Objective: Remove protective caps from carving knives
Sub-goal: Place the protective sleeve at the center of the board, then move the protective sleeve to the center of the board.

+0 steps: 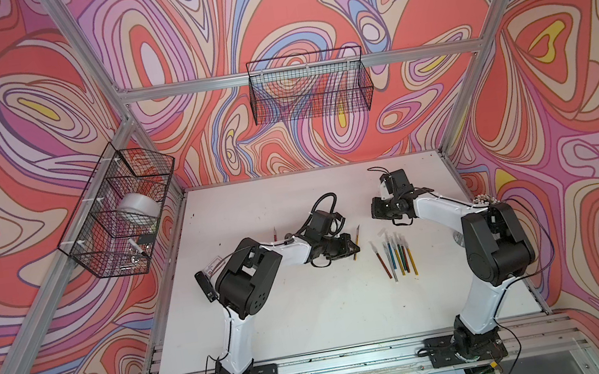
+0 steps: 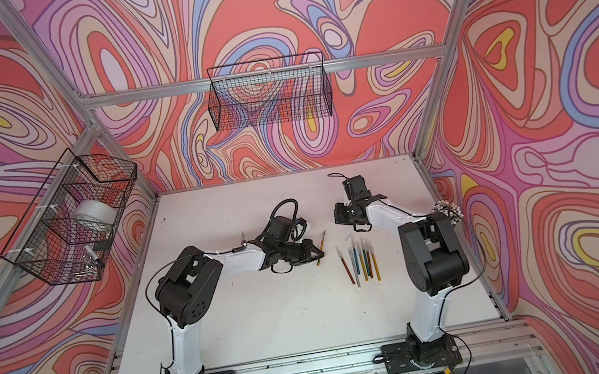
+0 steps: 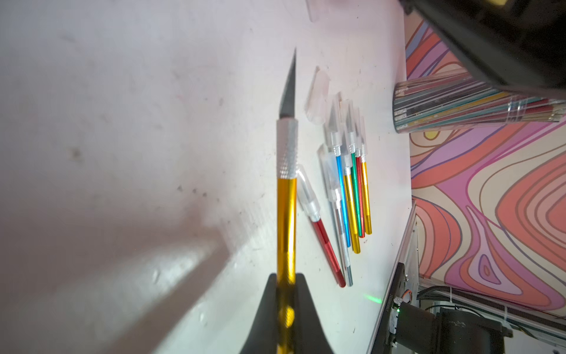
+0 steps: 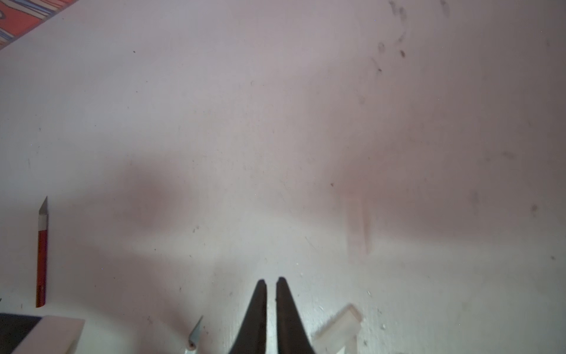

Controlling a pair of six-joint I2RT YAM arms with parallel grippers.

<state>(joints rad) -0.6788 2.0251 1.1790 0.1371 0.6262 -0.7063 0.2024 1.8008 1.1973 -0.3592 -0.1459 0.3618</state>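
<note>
**Left gripper** (image 3: 287,277) is clamped on the gold knife (image 3: 287,220) by its handle, blade bare, mid-table. **Right gripper** (image 4: 271,283) has its jaws narrowly parted and empty, with a loose cap (image 4: 340,326) just beside it. Capped knives (image 1: 392,254) lie at 4 o'clock from the gold one.

*Risk:* the slim handle may pivot in the grip, swinging the blade into that pile.

Table (image 1: 309,315) is white and scuffed. The walls are swirl-patterned, with a wire basket (image 1: 309,86) at 12 o'clock.

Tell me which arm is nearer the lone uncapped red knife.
Left. The left arm passes just beside the red knife at its forearm, in both top views; the right arm stands well off across the table.
</note>
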